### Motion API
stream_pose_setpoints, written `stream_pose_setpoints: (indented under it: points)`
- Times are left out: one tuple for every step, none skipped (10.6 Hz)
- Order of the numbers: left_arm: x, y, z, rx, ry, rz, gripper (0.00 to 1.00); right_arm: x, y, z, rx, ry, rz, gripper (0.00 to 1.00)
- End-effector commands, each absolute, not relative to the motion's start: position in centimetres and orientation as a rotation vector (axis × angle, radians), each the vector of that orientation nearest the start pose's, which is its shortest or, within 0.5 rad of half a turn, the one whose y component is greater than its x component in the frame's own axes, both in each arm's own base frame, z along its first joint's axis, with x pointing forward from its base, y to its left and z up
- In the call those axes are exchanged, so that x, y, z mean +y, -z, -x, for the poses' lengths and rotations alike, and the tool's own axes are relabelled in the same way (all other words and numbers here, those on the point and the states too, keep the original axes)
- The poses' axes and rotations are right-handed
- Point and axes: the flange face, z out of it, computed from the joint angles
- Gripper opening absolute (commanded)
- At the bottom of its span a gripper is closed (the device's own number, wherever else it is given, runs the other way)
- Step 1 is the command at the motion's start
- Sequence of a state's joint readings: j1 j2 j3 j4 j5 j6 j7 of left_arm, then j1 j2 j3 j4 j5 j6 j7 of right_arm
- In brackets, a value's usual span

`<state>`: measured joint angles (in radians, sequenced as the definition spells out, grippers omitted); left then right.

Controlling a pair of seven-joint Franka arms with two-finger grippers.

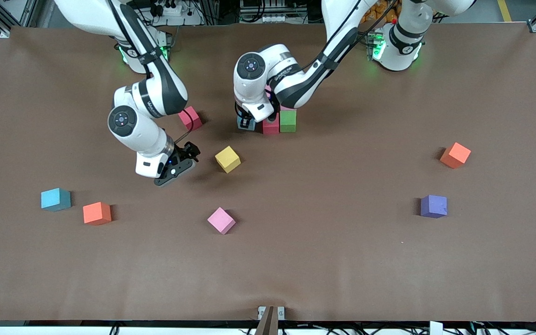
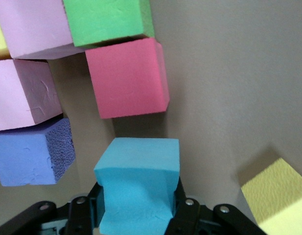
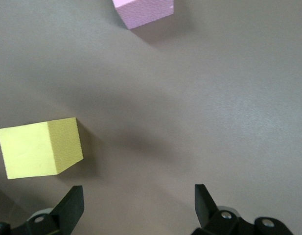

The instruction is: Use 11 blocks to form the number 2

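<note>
The front view looks down from high over the table (image 1: 342,260), facing the two arm bases along its upper edge, and takes in nearly the whole surface. The left wrist view sits very close over the cluster of blocks (image 2: 126,78). The right wrist view looks down on bare table near the yellow block (image 3: 40,149), which all three views share
</note>
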<state>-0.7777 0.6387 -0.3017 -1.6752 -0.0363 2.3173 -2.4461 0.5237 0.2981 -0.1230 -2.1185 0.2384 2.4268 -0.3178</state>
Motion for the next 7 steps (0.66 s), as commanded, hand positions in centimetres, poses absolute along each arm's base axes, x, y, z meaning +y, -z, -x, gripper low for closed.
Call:
stream_pose_setpoints:
  points:
    - [-59.6,-24.8,-34.6,-2.151,-0.393,2.223,0.37,23.0,-27.0,-53.2,-0.797,0.055,2.900,1.00]
    - [-59.7,-24.8,-34.6,-2.178,-0.414,2.209,0.37,24.3,-26.8,-55.2,-0.817,0.095,2.898,1.00]
    - [-59.7,-24.8,-34.6,-2.202,-0.416,2.191,0.37,25.4,-26.4,-57.5,-0.829,0.132,2.900,1.00]
    - [-59.6,-24.5,-34.4,-2.207,-0.419,2.192,0.37,25.8,-26.3,-59.5,-0.828,0.167,2.904,1.00]
    - [-59.5,-24.5,-34.2,-2.215,-0.420,2.198,0.37,26.0,-26.6,-61.0,-0.822,0.201,2.907,1.00]
    - [-59.4,-24.2,-34.1,-2.218,-0.417,2.201,0.37,26.0,-27.0,-62.2,-0.816,0.224,2.912,1.00]
    - [-59.2,-23.8,-33.9,-2.223,-0.418,2.203,0.37,26.3,-27.0,-62.7,-0.807,0.234,2.915,1.00]
